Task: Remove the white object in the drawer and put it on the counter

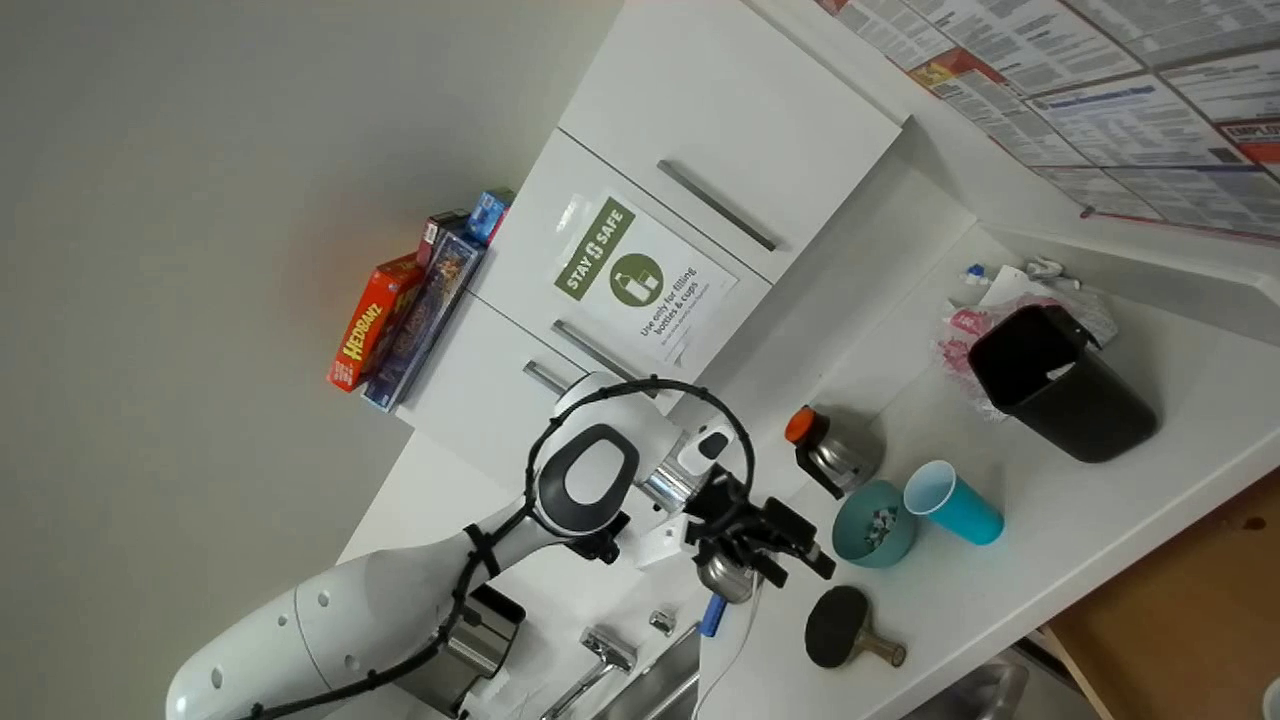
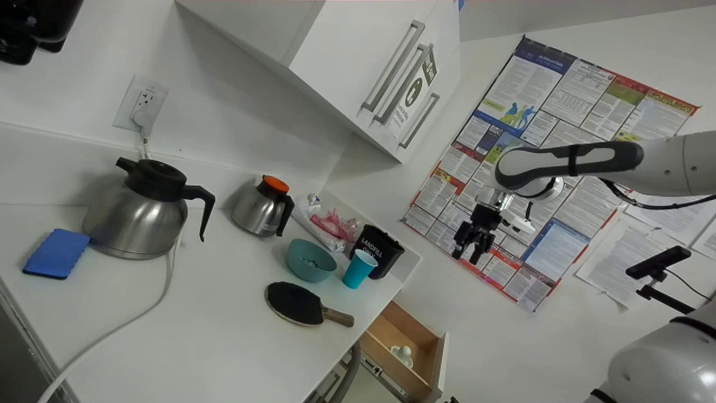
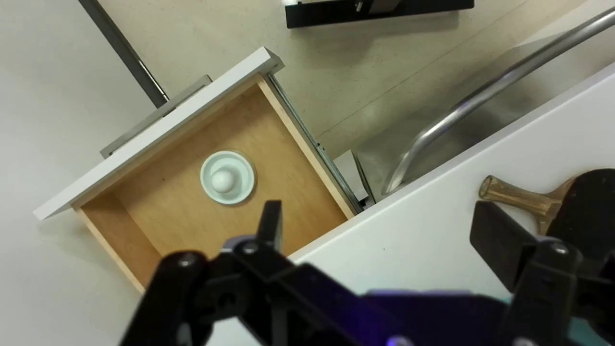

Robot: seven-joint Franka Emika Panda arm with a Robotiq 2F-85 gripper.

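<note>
The white object [image 3: 227, 177] is a round, dish-like piece with a knob in its middle. It lies in the open wooden drawer [image 3: 158, 132]. In an exterior view the white object [image 2: 403, 354] shows inside the drawer [image 2: 411, 324]; in an exterior view only its edge [image 1: 1272, 698] shows at the frame border. The white counter [image 3: 408, 245] adjoins the drawer. My gripper [image 3: 379, 211] is open and empty, high above the counter edge and drawer, apart from the white object. The gripper also shows in both exterior views [image 1: 803, 573] [image 2: 466, 257].
On the counter are a black paddle [image 2: 293, 303], a teal bowl [image 2: 311, 260], a blue cup [image 2: 359, 268], a black bin [image 2: 377, 251], two steel carafes [image 2: 140, 215] [image 2: 262, 207] and a blue sponge [image 2: 57, 253]. A curved metal bar [image 3: 461, 108] runs beside the drawer. Cabinets [image 1: 640, 250] hang above.
</note>
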